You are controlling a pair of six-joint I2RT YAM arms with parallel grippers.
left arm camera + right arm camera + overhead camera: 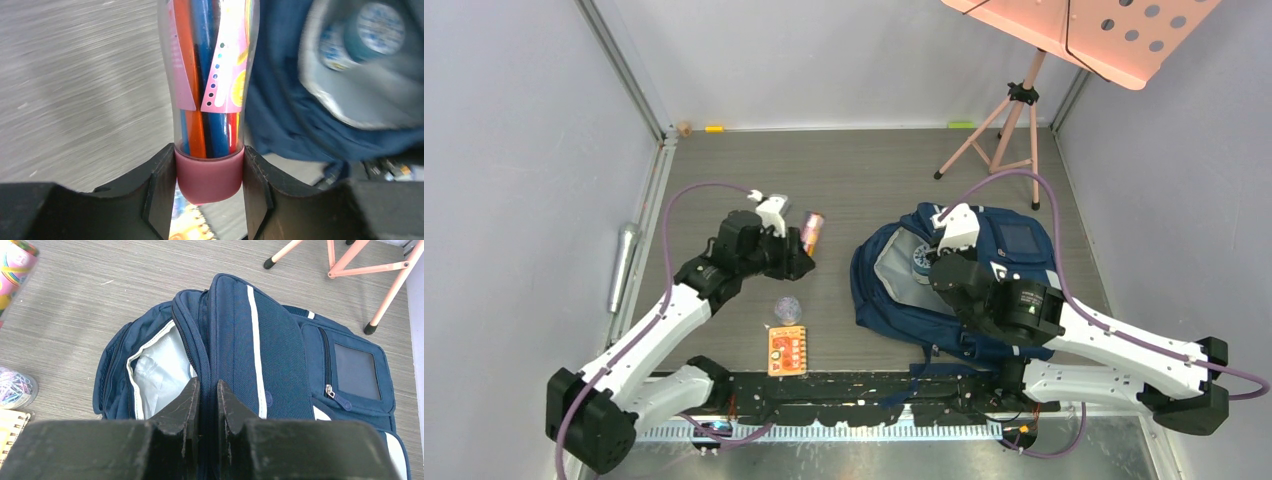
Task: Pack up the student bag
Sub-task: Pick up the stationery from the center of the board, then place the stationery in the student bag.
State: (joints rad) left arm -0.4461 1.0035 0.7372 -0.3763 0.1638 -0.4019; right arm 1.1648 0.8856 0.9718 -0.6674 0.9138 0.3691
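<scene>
My left hand (209,172) clamps a clear pen tube (207,75) by its pink cap. My right hand (207,405) pinches the rim of the student bag (280,340), which lies open on the right side of the surface (844,170).

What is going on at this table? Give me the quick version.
The left gripper is clamped on the pink cap end of a clear tube of pens, just to the left of the student bag. The right gripper pinches the bag's zip edge, holding the pale-lined main compartment open. A tub of paper clips and an orange notebook lie on the table, not yet packed.
</scene>
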